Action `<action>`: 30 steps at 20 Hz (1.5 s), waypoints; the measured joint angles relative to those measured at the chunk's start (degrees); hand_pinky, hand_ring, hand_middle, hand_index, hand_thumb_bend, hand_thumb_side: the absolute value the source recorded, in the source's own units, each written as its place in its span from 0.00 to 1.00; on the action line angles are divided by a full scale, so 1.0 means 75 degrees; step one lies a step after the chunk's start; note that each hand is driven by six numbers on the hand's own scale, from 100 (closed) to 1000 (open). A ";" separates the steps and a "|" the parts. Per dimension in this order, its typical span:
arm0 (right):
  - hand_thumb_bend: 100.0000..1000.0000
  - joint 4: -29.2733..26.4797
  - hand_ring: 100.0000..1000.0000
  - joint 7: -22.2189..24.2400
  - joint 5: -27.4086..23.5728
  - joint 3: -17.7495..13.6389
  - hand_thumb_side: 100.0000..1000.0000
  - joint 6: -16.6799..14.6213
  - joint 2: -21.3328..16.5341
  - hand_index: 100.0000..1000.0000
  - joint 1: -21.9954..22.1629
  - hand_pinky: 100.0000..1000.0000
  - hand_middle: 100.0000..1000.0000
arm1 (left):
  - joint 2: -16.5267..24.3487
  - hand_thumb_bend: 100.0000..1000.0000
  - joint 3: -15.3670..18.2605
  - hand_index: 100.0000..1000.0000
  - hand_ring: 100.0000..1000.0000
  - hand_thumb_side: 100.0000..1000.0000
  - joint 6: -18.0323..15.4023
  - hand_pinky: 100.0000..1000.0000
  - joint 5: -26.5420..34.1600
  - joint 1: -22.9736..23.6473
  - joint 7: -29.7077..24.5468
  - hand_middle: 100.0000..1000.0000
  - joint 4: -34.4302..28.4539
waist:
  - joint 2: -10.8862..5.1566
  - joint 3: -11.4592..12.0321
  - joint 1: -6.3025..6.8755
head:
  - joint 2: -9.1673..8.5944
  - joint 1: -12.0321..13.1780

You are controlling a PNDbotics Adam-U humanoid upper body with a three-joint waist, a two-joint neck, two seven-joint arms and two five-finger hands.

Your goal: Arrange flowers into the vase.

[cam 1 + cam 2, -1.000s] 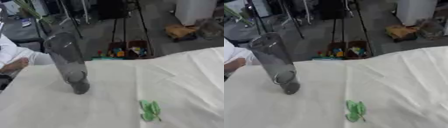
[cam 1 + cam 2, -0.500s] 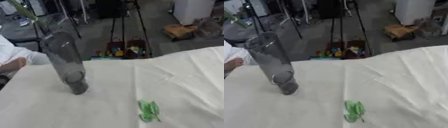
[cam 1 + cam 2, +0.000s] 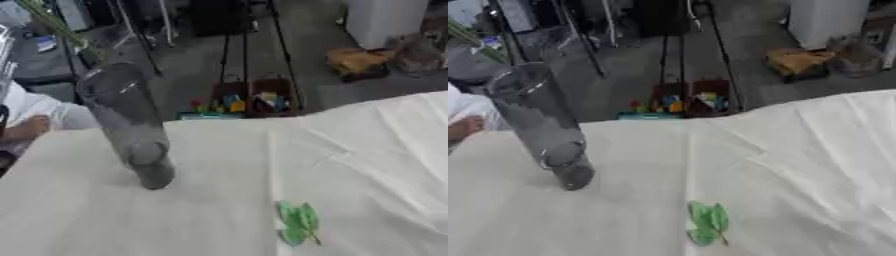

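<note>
A tall clear glass vase [image 3: 131,125] stands upright on the white tablecloth [image 3: 210,200] at the left. A thin green stem [image 3: 57,27] slants down from the upper left toward the vase's mouth; what holds it is out of view. A small sprig of green leaves [image 3: 297,222] lies flat on the cloth at the lower middle, well right of the vase. Part of my left hand shows at the left edge of the left eye view.
A person's sleeve and hand [image 3: 31,125] rest at the table's far left edge. Beyond the far edge are tripod legs [image 3: 236,45], a box of coloured items [image 3: 245,100] on the floor and other clutter. The cloth rises in folds at the right [image 3: 394,130].
The camera has shifted slightly, so the vase and leaves sit a little lower-left. The green stem at the upper left has edged closer to the vase's mouth.
</note>
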 measured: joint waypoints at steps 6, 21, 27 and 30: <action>0.00 0.0000 0.79 0.0026 -0.0017 0.0000 0.84 -0.0001 0.0001 0.74 -0.0049 0.53 0.42 | -0.0054 0.00 -0.0096 0.01 0.00 0.52 -0.0024 0.00 -0.0337 0.0065 -0.0005 0.00 -0.0248 | 0.0045 -0.0023 0.0000 | -0.0020 0.0010; 0.00 -0.0001 0.79 0.0097 -0.0081 -0.0001 0.84 -0.0025 0.0003 0.74 -0.0059 0.53 0.42 | -0.0097 0.00 -0.0232 0.02 0.00 0.48 -0.0076 0.00 -0.1180 0.0189 -0.0005 0.00 -0.0532 | 0.0115 -0.0070 0.0002 | -0.0137 0.0011; 0.00 -0.0001 0.79 0.0098 -0.0086 -0.0001 0.84 -0.0026 0.0003 0.74 -0.0060 0.53 0.42 | -0.0113 0.00 -0.0232 0.02 0.00 0.48 -0.0072 0.00 -0.1181 0.0193 -0.0003 0.00 -0.0535 | 0.0115 -0.0070 0.0002 | -0.0138 0.0011; 0.00 -0.0001 0.79 0.0101 -0.0088 -0.0002 0.84 -0.0029 0.0003 0.74 -0.0066 0.54 0.42 | -0.0116 0.00 -0.0246 0.02 0.00 0.47 -0.0072 0.00 -0.1231 0.0217 -0.0003 0.00 -0.0537 | 0.0167 -0.0120 0.0002 | -0.0199 0.0014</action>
